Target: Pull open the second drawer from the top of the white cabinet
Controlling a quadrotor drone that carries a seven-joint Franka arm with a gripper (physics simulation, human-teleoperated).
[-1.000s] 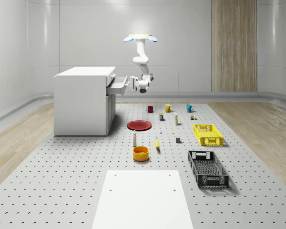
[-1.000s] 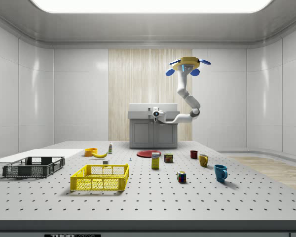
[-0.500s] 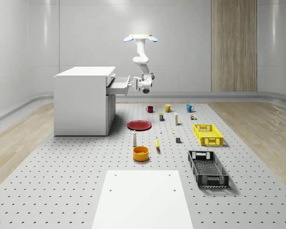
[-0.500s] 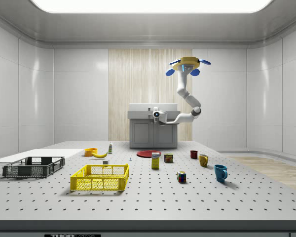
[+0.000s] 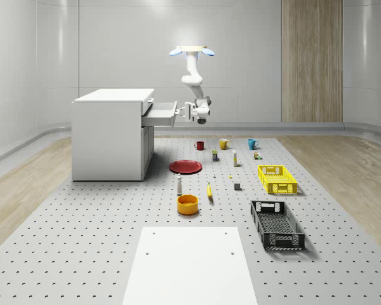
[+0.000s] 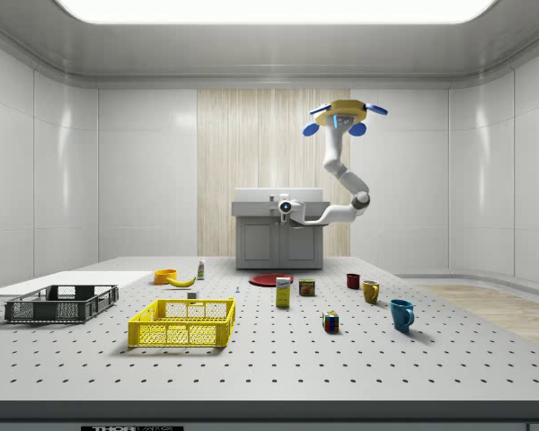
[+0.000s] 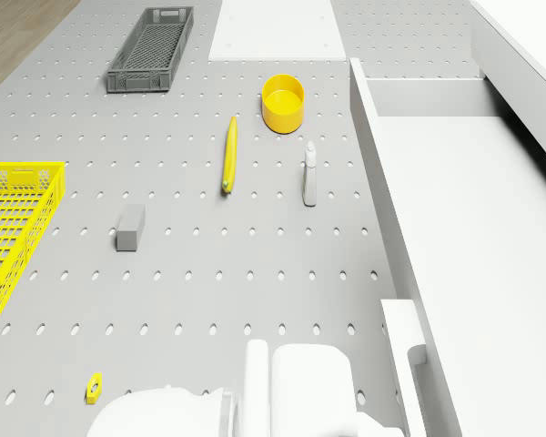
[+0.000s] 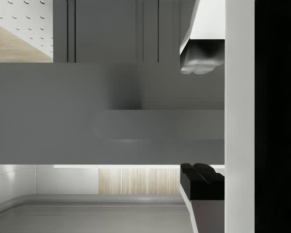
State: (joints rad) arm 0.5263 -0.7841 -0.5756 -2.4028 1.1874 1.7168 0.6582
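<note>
Two-finger gripper [image 5: 183, 112] at the front of the pulled-out white drawer [image 5: 157, 113], fingers open above and below the drawer's rounded bar handle [image 8: 157, 124]; dark fingertip pads [image 8: 202, 180] bracket the bar in the wrist view. Drawer stands well out from the white box-shaped cabinet [image 5: 111, 133], just under the cabinet top, at the far left part of the perforated grey bench [image 5: 82, 248]. Yellow-bodied drone with blue rotors [image 5: 192, 51] hovers in the air above the bench, beside the cabinet's drawer side, with the jointed white arm [image 5: 194, 82] hanging down and bending toward the drawer front. Below the drawer, a flat red plate [image 5: 186, 166] lies on the bench.
</note>
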